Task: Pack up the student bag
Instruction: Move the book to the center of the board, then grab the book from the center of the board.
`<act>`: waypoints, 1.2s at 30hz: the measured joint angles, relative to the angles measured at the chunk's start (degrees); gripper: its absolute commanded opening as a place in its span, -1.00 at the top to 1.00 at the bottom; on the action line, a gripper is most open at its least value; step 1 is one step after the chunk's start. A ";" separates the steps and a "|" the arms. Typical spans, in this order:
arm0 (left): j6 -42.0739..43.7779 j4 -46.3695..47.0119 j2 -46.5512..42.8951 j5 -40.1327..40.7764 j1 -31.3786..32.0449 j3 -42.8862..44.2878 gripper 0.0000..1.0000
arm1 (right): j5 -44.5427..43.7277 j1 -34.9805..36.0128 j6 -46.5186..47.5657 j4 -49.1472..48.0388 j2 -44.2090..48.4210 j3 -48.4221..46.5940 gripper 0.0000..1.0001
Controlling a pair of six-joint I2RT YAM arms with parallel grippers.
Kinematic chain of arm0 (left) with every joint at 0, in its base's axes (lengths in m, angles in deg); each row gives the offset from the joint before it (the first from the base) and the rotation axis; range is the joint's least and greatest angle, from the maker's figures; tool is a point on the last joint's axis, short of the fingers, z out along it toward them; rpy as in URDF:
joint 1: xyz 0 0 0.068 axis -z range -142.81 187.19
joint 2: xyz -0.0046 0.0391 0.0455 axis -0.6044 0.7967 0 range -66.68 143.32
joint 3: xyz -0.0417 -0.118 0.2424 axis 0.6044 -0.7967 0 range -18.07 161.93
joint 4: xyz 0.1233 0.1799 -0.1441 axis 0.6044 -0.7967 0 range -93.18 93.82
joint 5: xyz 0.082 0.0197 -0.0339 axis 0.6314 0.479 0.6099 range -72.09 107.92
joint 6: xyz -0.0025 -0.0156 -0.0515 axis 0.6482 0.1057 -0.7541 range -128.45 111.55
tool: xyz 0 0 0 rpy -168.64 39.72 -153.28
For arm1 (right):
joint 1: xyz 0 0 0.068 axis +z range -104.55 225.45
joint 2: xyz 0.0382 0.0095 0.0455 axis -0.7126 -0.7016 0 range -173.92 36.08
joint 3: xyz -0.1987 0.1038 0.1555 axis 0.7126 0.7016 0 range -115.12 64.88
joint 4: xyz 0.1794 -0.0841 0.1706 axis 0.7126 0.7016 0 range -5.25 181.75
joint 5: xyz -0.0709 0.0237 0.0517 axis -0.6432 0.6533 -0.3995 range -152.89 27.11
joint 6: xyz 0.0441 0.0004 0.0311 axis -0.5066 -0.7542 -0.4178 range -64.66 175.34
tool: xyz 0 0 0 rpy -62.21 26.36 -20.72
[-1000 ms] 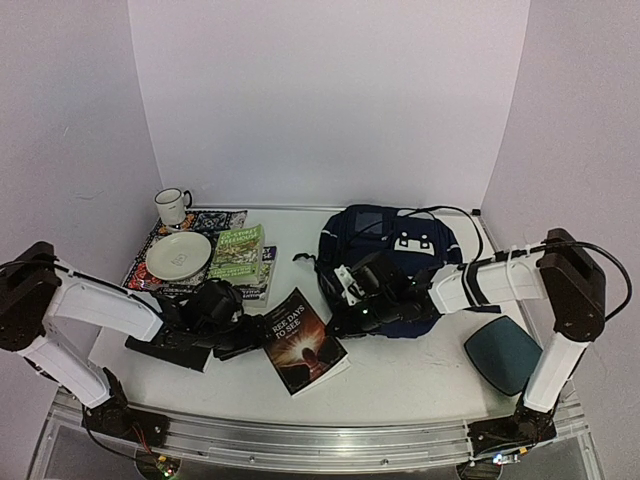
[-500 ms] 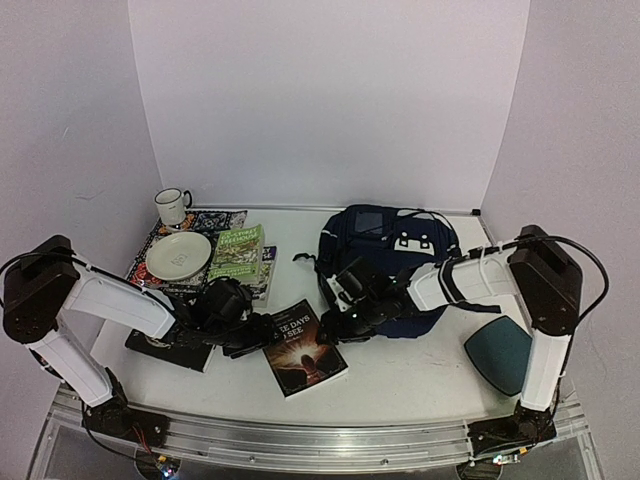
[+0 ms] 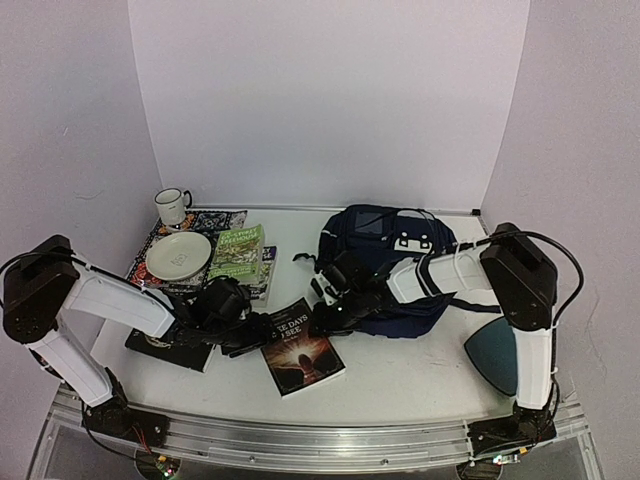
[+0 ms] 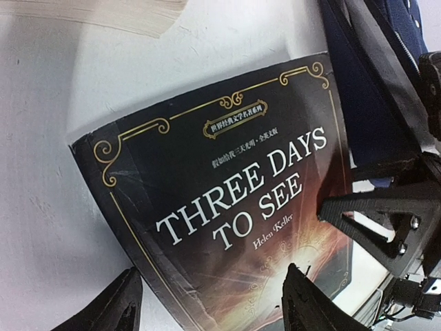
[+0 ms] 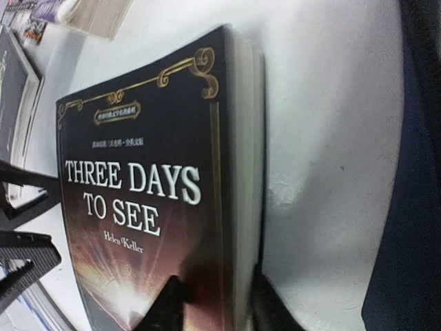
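Navy cloth with white piping, the student bag (image 3: 372, 226) lies slumped toward the back right of the counter (image 3: 420, 375). Just in front of it a black book (image 3: 303, 347), "Three Days to See", lies flat between my two pincers. My left pincer (image 4: 213, 307) stands apart, straddling the book's edge. My right pincer (image 5: 219, 309) brackets the page edge on both sides; whether it pinches I cannot tell.

Only legible thing is the cover of the dark book (image 4: 234, 207): big white "THREE DAYS TO SEE", then "Helen Keller" in small script underneath. The gold-framed label (image 4: 236, 128) above has Chinese characters, too tiny to read.
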 measured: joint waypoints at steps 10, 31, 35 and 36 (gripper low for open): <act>-0.06 0.09 -2.34 1.45 -0.56 -2.15 -0.52 | 5.44 -0.45 -3.57 -4.09 1.33 2.02 1.00; -0.12 10.06 -14.10 3.08 -3.03 -10.02 -0.82 | 8.26 -2.11 -11.78 -20.99 17.16 13.94 1.00; -0.24 16.01 -15.75 1.25 -3.01 -12.32 -0.82 | 7.82 -2.99 -13.90 -24.54 19.67 17.29 1.00; -0.32 17.74 -15.90 0.62 -3.01 -12.68 -0.82 | 7.58 -3.17 -14.39 -25.46 20.43 18.12 1.00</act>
